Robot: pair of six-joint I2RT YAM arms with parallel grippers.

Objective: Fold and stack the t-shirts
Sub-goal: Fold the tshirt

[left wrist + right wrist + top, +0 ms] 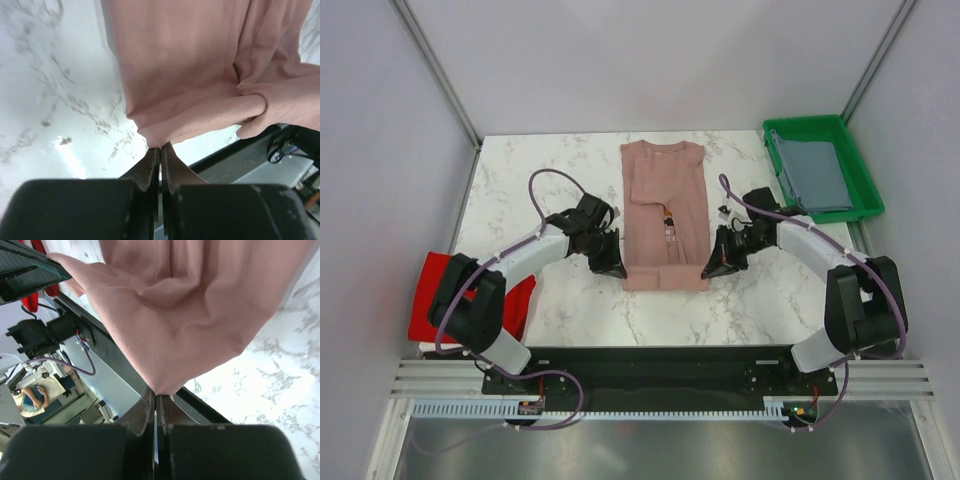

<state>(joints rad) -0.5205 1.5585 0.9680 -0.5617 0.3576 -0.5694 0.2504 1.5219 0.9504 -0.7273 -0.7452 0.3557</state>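
A dusty-pink t-shirt [666, 210] lies in the middle of the marble table, folded lengthwise into a narrow strip with its collar at the far end. My left gripper [617, 268] is shut on its near left corner, where the pink cloth [185, 75] bunches just above the fingertips [150, 165]. At the near right corner my right gripper [712, 270] is shut on the hem, and the cloth [190, 310] pulls up from it in folds. A red t-shirt [430, 300] hangs over the table's near left edge. A grey-blue t-shirt [817, 175] lies in the green tray [865, 170].
The green tray stands at the far right corner of the table. Bare marble [520, 180] spreads left of the pink shirt and in front of it. Grey walls close the table in on three sides. The black base rail [660, 365] runs along the near edge.
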